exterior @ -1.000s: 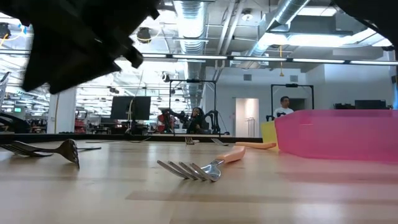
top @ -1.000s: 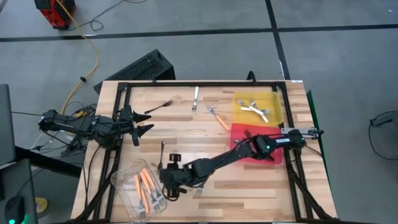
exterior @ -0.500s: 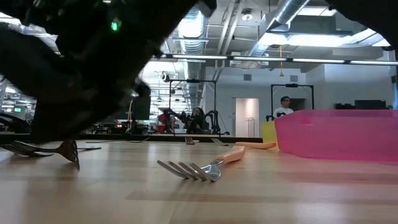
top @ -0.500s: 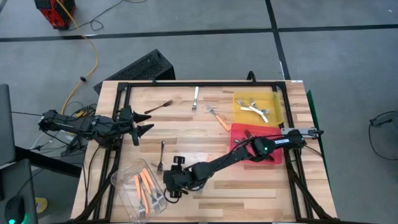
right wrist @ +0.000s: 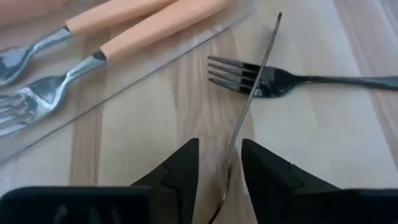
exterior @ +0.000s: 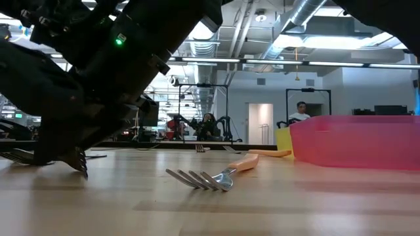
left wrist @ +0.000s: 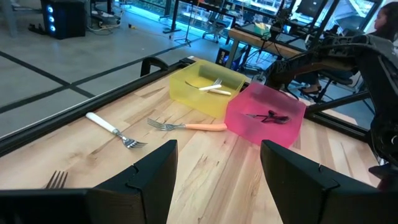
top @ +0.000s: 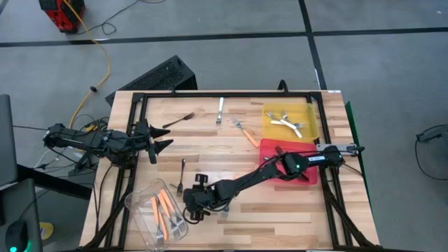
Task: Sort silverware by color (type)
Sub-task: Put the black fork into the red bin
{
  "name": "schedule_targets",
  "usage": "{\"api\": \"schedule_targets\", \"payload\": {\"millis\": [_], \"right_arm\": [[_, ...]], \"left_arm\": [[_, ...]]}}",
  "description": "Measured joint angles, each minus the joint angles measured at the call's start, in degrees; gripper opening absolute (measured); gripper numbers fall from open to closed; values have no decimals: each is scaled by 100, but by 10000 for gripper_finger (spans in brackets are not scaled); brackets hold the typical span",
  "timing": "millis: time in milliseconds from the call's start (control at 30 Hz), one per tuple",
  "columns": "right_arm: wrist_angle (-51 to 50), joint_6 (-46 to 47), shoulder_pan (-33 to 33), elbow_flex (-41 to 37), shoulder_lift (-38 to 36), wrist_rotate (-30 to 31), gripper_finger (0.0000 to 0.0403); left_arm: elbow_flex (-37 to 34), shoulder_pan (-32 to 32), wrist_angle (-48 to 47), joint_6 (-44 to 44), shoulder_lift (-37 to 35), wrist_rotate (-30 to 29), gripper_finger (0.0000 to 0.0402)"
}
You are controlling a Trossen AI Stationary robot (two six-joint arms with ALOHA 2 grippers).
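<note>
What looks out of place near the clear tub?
One dark fork stands tilted on its thin edge at the right gripper, across the tines of a second dark fork that lies flat beside the clear tub.

Both arms (top: 259, 178) are matte black, jointed, with a green indicator light.
</note>
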Motion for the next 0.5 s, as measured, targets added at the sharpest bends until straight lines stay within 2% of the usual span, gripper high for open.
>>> {"api": "schedule_targets", "payload": {"millis": [333, 500], "right_arm": [[-192, 132, -63, 2, -1, -154, 96], [-268, 181, -68, 7, -7, -189, 48]], "left_arm": [[0, 0, -2, 46, 0, -7, 215], [0, 0, -2, 55, 0, -9, 215]]}}
